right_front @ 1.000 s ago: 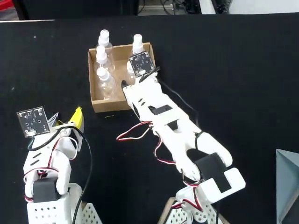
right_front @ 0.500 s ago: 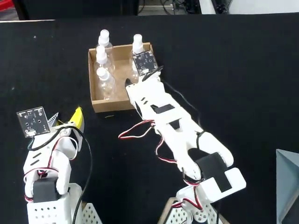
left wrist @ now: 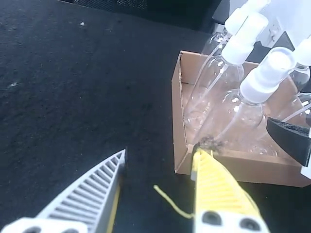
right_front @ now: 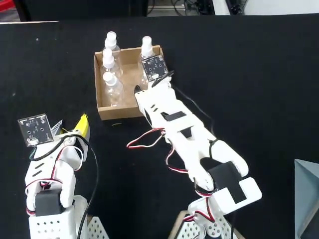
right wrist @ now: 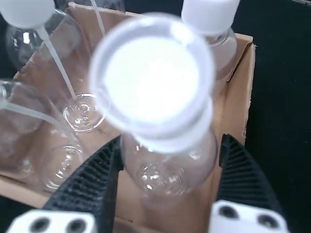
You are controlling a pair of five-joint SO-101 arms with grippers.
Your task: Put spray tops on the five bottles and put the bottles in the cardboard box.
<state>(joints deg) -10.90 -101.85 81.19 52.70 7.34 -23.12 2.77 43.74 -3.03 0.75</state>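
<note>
Bottle (right wrist: 167,160) with a spray top (right wrist: 153,80) stands at the right side of the cardboard box (right_front: 117,112), directly between the right gripper's (right wrist: 170,145) jaws, one at each flank. I cannot tell whether they pinch it. Left gripper (left wrist: 160,154) hovers over the desk (right_front: 249,74) near-left of the box, its jaws parted and empty.

Overhead, two wrist close-ups; common box (right_front: 117,112)

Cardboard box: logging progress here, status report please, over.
Left gripper open, short of the cardboard box. Right gripper around bottle inside it, pinching or not unclear. Other bottles close alongside.
</note>
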